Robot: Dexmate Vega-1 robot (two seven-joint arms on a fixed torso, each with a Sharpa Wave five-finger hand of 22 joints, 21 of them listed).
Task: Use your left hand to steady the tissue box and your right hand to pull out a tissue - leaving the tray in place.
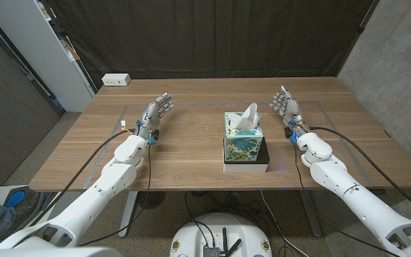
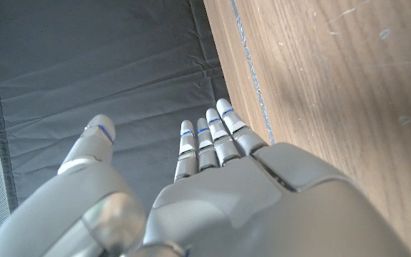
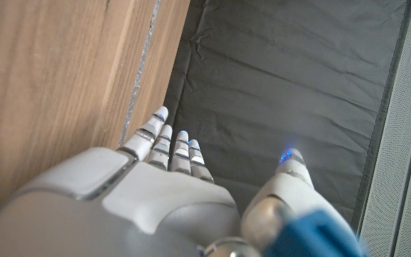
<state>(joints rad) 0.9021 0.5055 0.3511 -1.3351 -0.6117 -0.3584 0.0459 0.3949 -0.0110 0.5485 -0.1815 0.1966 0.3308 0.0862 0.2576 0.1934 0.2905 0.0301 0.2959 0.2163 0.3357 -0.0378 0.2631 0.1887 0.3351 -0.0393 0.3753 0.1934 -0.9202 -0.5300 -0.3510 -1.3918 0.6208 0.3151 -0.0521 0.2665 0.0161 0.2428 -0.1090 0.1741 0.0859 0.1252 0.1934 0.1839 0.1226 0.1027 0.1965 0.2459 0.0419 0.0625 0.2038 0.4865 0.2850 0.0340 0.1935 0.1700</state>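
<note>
The tissue box (image 1: 244, 140) sits near the middle of the wooden table (image 1: 191, 153), a little toward the front edge. It is an upright cube printed with teal and green leaves, and a soft white tissue (image 1: 247, 117) puffs from its top. It stands on a flat tray (image 1: 246, 167), white-edged with a dark strip showing behind the box. The left hand (image 1: 153, 116) lies well apart toward the left edge, smooth grey-white shells, fingers straight and close together, thumb apart, holding nothing. The right hand (image 1: 287, 107) mirrors it toward the right edge, likewise empty and extended. A white power strip (image 1: 115, 80) rests at the far left corner. No writing is legible on anything.
</note>
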